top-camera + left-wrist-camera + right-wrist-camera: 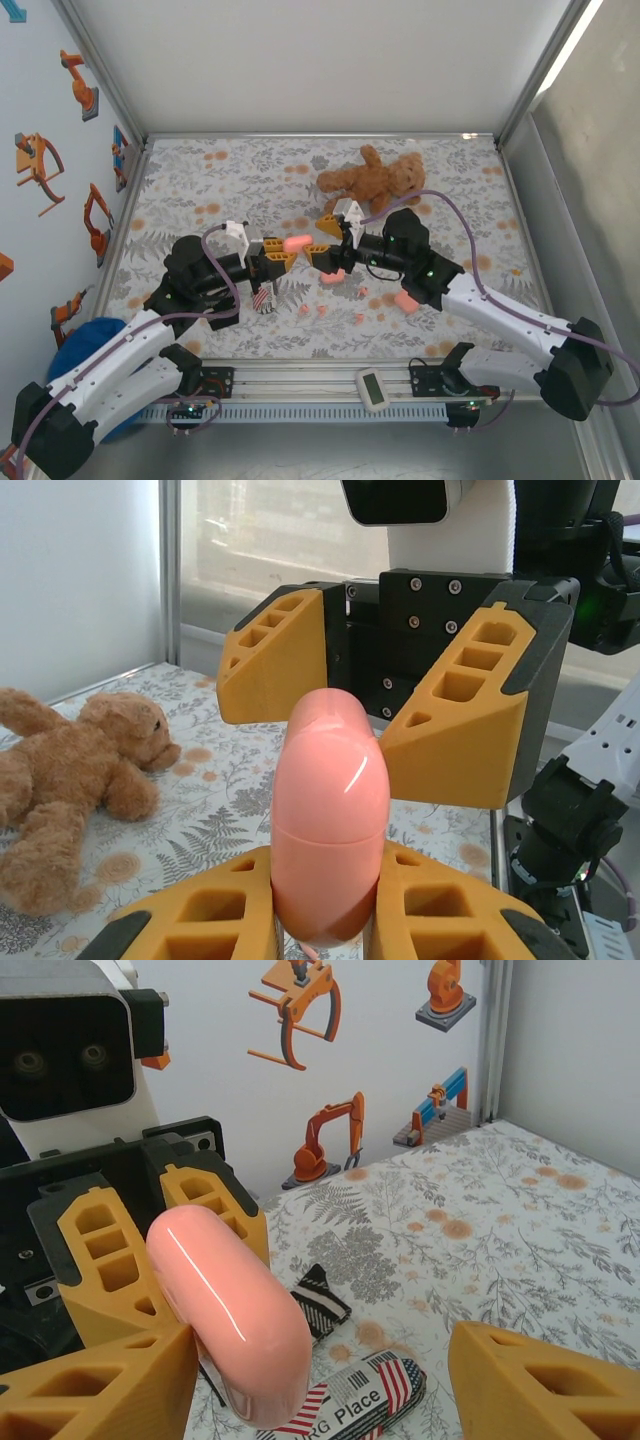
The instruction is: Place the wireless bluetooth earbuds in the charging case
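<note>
Wireless bluetooth earbuds (322, 309) lie loose on the table (200, 180) as tiny salmon-pink nubs, scattered on the floral cloth in front of the two grippers and touching neither.

On the side wall are stickers of orange robot arms (325, 1140); no lettering shows on them. A brown teddy bear (370, 180) sprawls toward the far side of the table, beyond the right arm.

The left gripper (280, 252) is clenched on a pink charging case (297, 243). The left wrist view shows the case (330, 820) standing up out of the orange fingers (200, 915), lid closed, with a seam line across its lower body and no brand mark visible on the glossy shell.

The right gripper (322, 238) faces it with its jaws spread, one on each side of the case's free end. In the right wrist view one finger (90, 1390) lies just beside the case (230, 1320), and I cannot tell whether they touch; the other finger (540, 1380) is well apart. This hand grasps nothing.

Two more pink cases rest on the cloth, one (333, 276) below the right gripper and one (407, 300) beside the right arm.

Under the held case lies a small packet (350, 1390) printed with stars and stripes. It carries the word "Place", and the letters before it are partly hidden. A black-and-white striped packet (320, 1300) lies just behind it.
</note>
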{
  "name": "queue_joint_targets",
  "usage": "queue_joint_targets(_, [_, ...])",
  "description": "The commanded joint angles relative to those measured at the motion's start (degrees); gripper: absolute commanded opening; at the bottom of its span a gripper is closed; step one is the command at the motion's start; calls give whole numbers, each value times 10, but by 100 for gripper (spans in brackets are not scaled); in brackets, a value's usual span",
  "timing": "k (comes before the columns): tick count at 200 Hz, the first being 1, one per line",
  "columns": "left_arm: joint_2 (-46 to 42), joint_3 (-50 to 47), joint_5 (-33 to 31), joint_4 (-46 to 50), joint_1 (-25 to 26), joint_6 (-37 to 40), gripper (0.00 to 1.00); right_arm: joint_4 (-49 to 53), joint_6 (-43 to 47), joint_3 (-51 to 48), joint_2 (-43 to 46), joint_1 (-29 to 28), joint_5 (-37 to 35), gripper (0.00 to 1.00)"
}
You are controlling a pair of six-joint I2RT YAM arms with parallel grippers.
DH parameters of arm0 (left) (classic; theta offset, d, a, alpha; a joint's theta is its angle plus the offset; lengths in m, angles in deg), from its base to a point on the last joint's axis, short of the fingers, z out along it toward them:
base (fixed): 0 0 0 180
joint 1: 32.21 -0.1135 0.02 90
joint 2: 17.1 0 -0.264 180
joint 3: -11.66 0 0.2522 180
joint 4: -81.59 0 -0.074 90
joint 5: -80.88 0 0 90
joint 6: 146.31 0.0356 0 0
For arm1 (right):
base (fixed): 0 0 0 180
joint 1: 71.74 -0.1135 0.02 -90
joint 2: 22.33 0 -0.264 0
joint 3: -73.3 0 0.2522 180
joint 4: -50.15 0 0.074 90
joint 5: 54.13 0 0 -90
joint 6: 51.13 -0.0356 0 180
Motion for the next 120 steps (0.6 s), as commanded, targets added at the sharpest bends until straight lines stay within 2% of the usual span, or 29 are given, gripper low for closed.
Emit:
queue_joint_targets(1, [-8,-5,8,-15,3,16,2,-17,-6,29,1,-2,-24,64])
queue_joint_targets(65, [-10,-5,1,-16,3,18,2,6,-4,55,-6,-1,-59,62])
queue_joint_targets(120, [-20,-8,-12,-5,2,19,2,31,-19,82,2,-1,-41,62])
